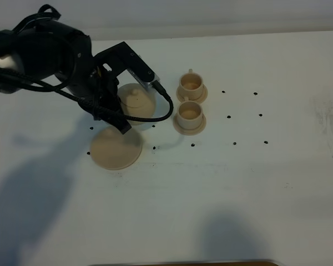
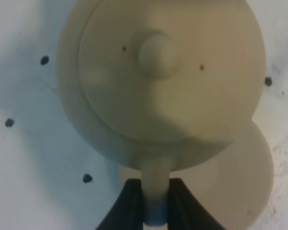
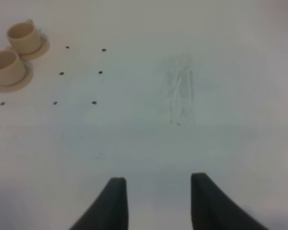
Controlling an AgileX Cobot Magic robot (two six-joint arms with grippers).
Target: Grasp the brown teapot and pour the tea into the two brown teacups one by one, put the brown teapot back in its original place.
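The brown teapot (image 1: pixel 137 100) stays upright with its knobbed lid on, held off its round saucer plate (image 1: pixel 115 148), which lies just in front and to the left of it. My left gripper (image 1: pixel 120 111) is shut on the teapot's loop handle. In the left wrist view the two black fingers (image 2: pixel 129 203) pinch the handle (image 2: pixel 156 184), with the teapot (image 2: pixel 163 72) filling the view and the plate (image 2: pixel 245 182) partly under it. Two brown teacups on small saucers stand right of the teapot, one farther (image 1: pixel 191 83), one nearer (image 1: pixel 188 113). My right gripper (image 3: pixel 157 182) hangs over bare table, jaws apart and empty.
Small black dots (image 1: pixel 228 117) mark the white table around the cups and teapot. The right wrist view also shows both cups (image 3: pixel 12 57) far off and a faint scuffed patch (image 3: pixel 181 93). The left arm's black cable (image 1: pixel 161 113) loops close to the nearer cup.
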